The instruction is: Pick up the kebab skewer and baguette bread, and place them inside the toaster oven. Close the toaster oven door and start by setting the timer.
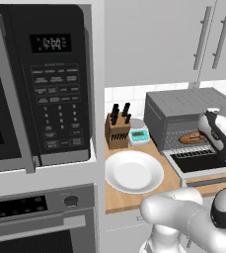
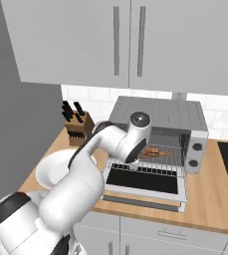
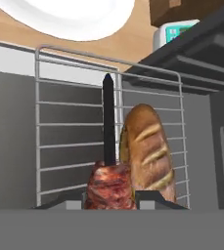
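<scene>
The toaster oven (image 1: 183, 106) (image 2: 160, 114) stands on the counter with its door (image 1: 201, 160) (image 2: 143, 182) dropped open and flat. In the hand view the golden-brown baguette bread (image 3: 150, 151) lies on the wire rack (image 3: 64, 127). It also shows on the rack from the left base camera (image 1: 192, 138). Beside the loaf is the kebab skewer (image 3: 108, 122), a dark stick with red-brown meat chunks at its near end. My gripper (image 3: 111, 200) (image 2: 135, 163) reaches into the oven mouth over the open door and is shut on the skewer's meat end.
A white plate (image 1: 134, 173) (image 2: 51, 167) sits left of the oven. Behind it are a knife block (image 1: 117, 129) (image 2: 77, 124) and a small scale (image 1: 139, 137). A black microwave (image 1: 35, 84) and a built-in oven (image 1: 35, 217) stand at the left. Cabinets hang overhead.
</scene>
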{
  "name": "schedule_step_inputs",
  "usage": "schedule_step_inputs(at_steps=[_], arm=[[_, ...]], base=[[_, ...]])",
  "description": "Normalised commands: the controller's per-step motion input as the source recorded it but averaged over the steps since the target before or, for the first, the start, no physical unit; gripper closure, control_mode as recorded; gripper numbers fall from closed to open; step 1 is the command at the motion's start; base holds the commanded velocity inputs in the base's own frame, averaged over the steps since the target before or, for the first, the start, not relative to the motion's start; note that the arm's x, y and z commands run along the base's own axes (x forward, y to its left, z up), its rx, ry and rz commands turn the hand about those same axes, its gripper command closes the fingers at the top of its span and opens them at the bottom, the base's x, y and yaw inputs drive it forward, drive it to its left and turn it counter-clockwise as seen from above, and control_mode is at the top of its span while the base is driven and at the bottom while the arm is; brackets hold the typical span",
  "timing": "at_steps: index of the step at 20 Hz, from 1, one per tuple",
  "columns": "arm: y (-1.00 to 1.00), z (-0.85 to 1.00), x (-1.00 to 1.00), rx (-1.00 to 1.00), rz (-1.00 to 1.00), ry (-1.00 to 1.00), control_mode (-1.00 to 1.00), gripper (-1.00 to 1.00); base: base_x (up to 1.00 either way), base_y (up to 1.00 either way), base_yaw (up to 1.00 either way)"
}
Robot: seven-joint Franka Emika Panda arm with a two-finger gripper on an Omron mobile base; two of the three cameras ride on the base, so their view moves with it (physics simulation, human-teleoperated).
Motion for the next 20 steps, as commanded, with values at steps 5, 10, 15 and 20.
schedule_step_inputs(at_steps=[5,10,15,20], arm=[[-0.28,-0.26,0.43,0.00,0.00,0.00,-1.00,1.00],[-0.09,-0.35,0.24,-0.02,0.00,-0.02,-1.00,1.00],[0.00,-0.31,0.23,-0.01,0.00,-0.01,-1.00,1.00],[0.00,-0.13,0.10,0.00,0.00,0.00,-1.00,-1.00]], base=[[0.00,0.00,0.00],[0.00,0.00,0.00],[0.00,0.00,0.00],[0.00,0.00,0.00]])
